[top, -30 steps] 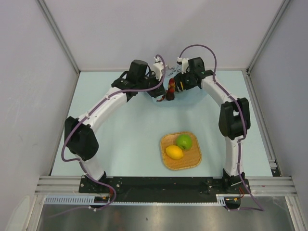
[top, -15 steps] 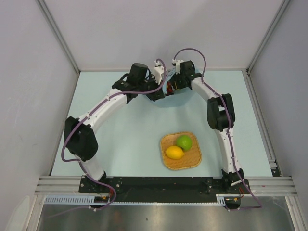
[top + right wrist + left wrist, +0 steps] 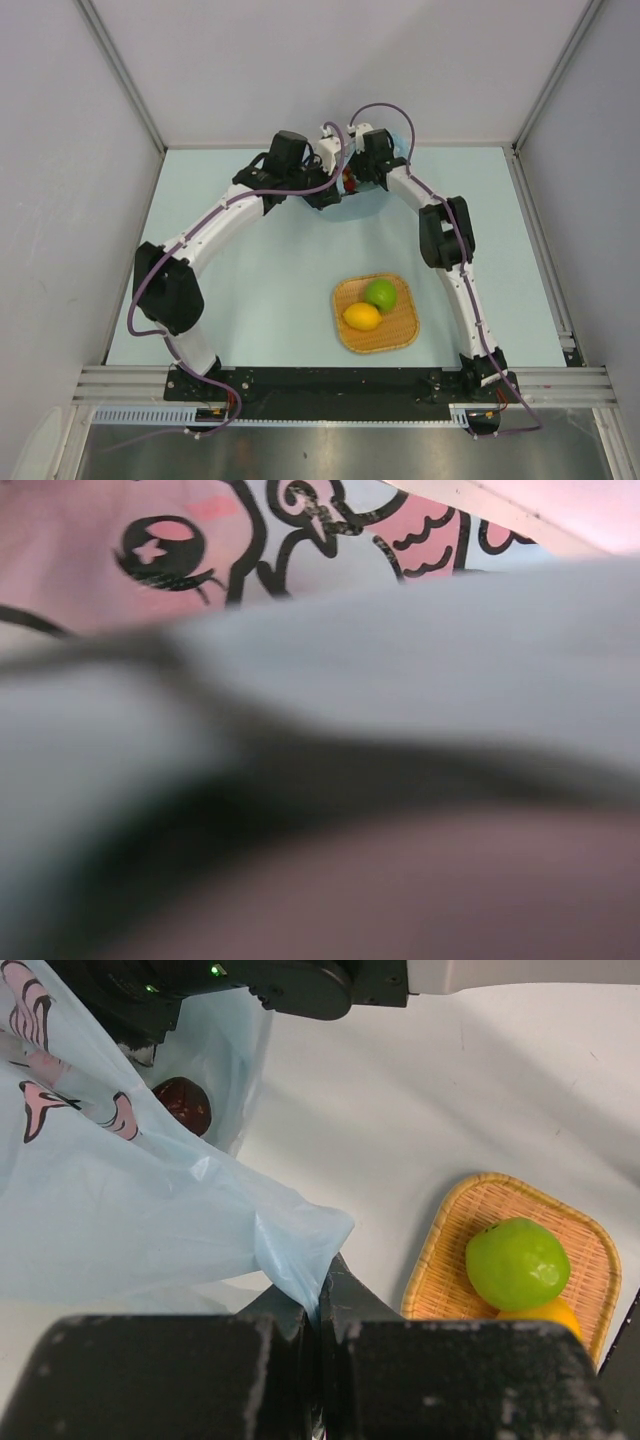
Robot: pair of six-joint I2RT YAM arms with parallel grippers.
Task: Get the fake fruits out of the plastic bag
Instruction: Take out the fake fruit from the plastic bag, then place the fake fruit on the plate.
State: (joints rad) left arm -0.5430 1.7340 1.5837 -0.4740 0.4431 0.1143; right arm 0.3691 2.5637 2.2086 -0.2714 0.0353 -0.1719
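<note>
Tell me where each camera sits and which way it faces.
Top external: above and behind the bases, looking down on the table, both arms, tray with green fruit.
Left wrist: on the left arm, looking along the left gripper, shut on the plastic bag.
Right wrist: close on the bag's print; fingers indiscernible.
Shared: top and left wrist show the tray.

Pale blue table [image 3: 285, 290] only had two things sitting on it: a woven orange tray [image 3: 399, 331] down around 5 o'clock, and the light-blue plastic bag [image 3: 120, 1220] up at 12.
</note>
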